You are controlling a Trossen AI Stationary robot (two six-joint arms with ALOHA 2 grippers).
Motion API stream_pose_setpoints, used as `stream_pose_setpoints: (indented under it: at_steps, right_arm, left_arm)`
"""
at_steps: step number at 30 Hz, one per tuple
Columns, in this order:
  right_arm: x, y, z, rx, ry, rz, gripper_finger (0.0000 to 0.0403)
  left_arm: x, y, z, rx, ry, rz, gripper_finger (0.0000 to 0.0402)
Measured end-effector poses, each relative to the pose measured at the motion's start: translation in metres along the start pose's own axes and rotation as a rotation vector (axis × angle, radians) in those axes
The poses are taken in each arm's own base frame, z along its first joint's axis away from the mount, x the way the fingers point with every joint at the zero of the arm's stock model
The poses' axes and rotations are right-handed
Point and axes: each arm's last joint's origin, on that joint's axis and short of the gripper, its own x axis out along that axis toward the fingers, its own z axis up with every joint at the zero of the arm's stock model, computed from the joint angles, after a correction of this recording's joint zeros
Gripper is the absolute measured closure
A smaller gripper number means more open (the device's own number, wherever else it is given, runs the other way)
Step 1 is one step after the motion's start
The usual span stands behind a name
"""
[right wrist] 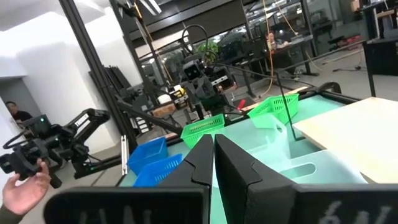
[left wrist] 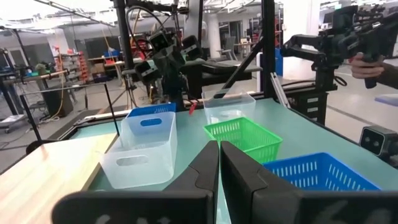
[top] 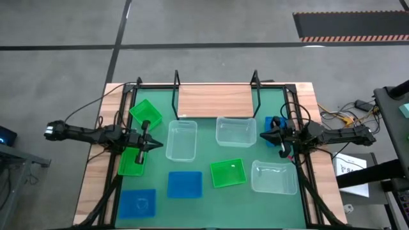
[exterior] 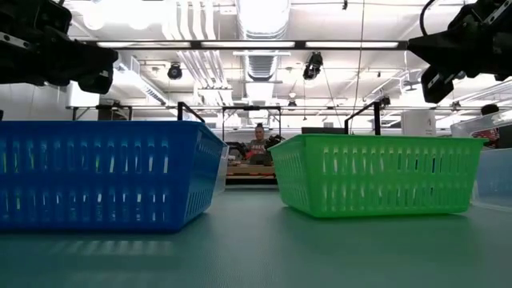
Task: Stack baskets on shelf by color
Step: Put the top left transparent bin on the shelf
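1. Baskets lie scattered over the green mat (top: 204, 191), seen from above: three clear ones (top: 181, 140), green ones (top: 228, 172) and blue ones (top: 185, 184). The shelf (top: 215, 100) at the mat's far edge carries nothing. The left gripper (top: 155, 145) hovers near the left edge, the right gripper (top: 263, 135) near the right edge; neither holds anything.
2. At table height, a blue basket (exterior: 104, 172) and a green basket (exterior: 372, 174) stand apart, both arms above them.
3. The left wrist view shows its fingers (left wrist: 202, 171) nearly touching, holding nothing.
4. The right wrist view shows the same: fingers (right wrist: 227, 158) narrow and bare.
5. I'd say no basket is placed yet; next, one gripper must spread its fingers and drop onto a basket's rim.
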Motion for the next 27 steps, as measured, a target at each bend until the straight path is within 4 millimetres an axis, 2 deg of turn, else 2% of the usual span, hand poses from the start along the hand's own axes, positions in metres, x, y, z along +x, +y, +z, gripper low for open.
stream_pose_setpoints:
  at_steps: [7,18,27]
  right_arm:
    - [0.000,0.000,0.002,-0.005,-0.020,-0.008,0.0394]
    - [-0.003,0.007,0.023,-0.150,-0.251,0.037,0.0394]
    - [-0.003,0.007,0.023,-0.184,-0.254,0.033,0.0394]
  left_arm:
    - [0.000,0.000,-0.001,-0.002,0.006,-0.002,0.0402]
    - [0.000,0.000,-0.001,-0.002,0.007,-0.003,0.0402]
    - [0.000,0.001,0.001,-0.002,-0.009,0.016,0.0402]
